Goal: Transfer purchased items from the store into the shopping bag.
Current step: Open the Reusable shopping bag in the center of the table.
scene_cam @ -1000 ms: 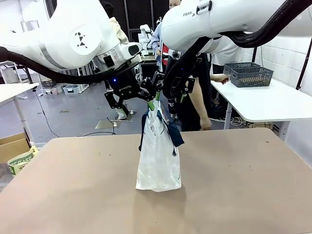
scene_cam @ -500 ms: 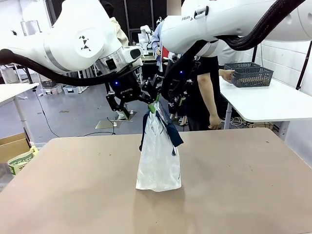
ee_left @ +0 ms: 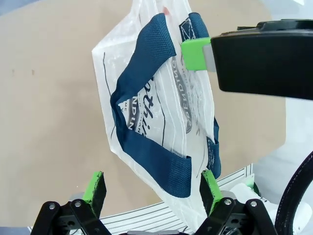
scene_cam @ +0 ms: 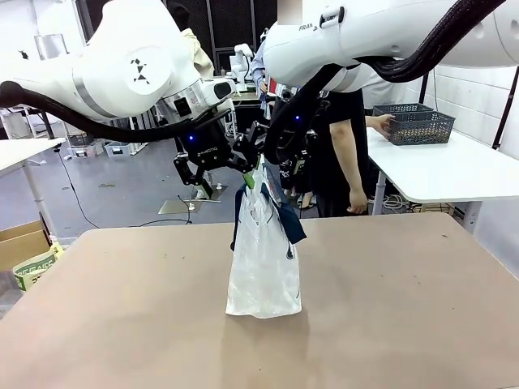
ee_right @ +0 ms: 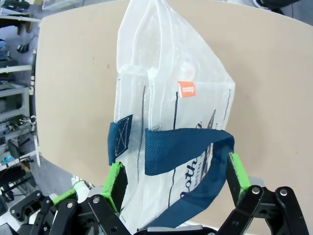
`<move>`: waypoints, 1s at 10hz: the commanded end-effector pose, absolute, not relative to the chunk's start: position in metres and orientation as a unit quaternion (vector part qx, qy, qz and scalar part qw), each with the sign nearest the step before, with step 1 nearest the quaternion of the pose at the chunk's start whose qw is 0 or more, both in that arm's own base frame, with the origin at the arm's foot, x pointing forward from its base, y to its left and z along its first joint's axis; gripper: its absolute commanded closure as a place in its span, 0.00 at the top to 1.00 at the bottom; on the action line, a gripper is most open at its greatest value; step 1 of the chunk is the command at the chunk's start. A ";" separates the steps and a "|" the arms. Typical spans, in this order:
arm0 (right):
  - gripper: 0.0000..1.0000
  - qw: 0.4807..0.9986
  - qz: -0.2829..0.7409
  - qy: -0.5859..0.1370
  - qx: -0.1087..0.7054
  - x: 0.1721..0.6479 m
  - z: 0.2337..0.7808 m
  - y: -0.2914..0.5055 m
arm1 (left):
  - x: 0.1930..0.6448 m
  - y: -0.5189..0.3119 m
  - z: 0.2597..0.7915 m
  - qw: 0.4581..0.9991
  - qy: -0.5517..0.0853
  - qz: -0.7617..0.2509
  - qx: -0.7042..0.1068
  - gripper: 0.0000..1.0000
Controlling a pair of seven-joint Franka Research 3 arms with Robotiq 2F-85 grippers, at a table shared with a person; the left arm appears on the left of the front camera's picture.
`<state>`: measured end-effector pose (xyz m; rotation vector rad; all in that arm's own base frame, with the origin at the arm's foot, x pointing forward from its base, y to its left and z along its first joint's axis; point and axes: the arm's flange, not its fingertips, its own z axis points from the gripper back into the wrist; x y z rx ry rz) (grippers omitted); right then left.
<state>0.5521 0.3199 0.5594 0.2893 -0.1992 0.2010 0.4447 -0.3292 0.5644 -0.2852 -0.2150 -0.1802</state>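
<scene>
The shopping bag stands upright on the brown table, translucent white with navy strap handles hanging down its sides. Both grippers hover at its top edge. My left gripper comes in from the left and my right gripper from the right. In the left wrist view the bag and a navy handle lie between the wide-apart fingers of my left gripper. In the right wrist view my right gripper also stands open around the bag. The purchased items are out of view.
A person stands behind the table's far edge, one hand on a dark mesh basket on a white side table. A cardboard box sits on the floor at left.
The person has straightened up and put a hand on the basket. Both grippers have barely moved at the bag's top. The bag has not moved.
</scene>
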 end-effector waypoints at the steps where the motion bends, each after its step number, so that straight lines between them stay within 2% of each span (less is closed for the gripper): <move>1: 1.00 0.981 0.105 -0.098 0.133 0.547 0.559 0.322 | 0.449 -0.326 0.569 0.980 -0.094 -0.084 -0.151 1.00; 10: 1.00 0.985 0.094 -0.063 0.133 0.557 0.533 0.312 | 0.463 -0.340 0.562 0.984 -0.082 -0.069 -0.143 1.00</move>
